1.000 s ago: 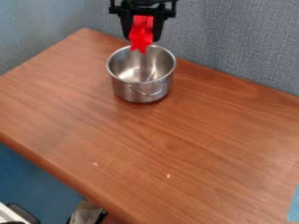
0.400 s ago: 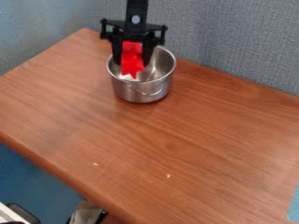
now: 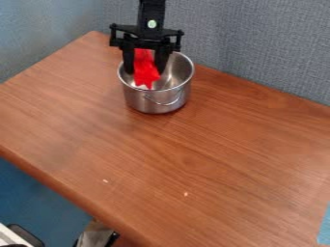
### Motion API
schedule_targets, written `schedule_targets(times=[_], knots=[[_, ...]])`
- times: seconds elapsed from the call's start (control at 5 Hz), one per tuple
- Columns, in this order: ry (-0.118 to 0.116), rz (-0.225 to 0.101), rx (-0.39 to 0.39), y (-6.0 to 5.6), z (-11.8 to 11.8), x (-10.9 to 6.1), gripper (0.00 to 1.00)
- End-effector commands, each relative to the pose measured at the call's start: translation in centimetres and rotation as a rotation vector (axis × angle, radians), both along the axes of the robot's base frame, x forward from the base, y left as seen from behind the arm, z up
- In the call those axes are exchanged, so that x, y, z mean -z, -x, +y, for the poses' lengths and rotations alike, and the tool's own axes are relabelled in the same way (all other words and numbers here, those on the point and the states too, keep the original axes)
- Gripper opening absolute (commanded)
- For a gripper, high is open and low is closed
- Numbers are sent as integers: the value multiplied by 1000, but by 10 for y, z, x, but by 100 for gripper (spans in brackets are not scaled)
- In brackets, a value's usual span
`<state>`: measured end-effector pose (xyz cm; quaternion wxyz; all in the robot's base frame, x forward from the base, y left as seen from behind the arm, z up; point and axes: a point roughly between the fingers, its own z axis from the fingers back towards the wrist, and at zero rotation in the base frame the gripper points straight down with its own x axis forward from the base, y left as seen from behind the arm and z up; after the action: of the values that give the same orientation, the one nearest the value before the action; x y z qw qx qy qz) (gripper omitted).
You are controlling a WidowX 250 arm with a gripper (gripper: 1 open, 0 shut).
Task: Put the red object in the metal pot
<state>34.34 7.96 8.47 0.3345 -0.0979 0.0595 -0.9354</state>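
My gripper [image 3: 146,56] hangs nearly straight down over the left half of the metal pot [image 3: 158,85], its black crossbar sitting just above the pot's rim. My two dark fingers [image 3: 131,60] pinch the red object [image 3: 146,70] between them, spread only as wide as the block itself. The block hangs tilted, its upper end up between my fingers and its lower end down inside the pot's mouth, close to the left inner wall. I cannot tell whether its tip touches the bottom.

The pot stands upright near the far edge of the wooden table [image 3: 168,154], toward the far left corner. Its thin wire handle [image 3: 157,97] lies against the near side of the wall, facing the camera. Just behind the pot the tabletop ends, and a grey-blue textured wall [image 3: 258,39] rises close behind that edge, so there is little room on the far side. To the near side and to the right, the bare wood stretches wide and open. The near edge runs diagonally from the left side down toward the lower right, with floor showing beyond it.
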Motion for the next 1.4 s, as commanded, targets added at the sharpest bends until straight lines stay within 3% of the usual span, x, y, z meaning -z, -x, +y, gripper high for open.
schedule_targets(times=[0.0, 0.2, 0.6, 0.8, 1.2], knots=[[-37, -95, 47, 8, 7, -38, 0], [-47, -95, 77, 16, 15, -42, 0], [-27, -54, 117, -3, 31, -64, 0], [-23, -8, 142, -11, 36, -63, 0], [-13, 77, 67, -38, 13, -40, 0]])
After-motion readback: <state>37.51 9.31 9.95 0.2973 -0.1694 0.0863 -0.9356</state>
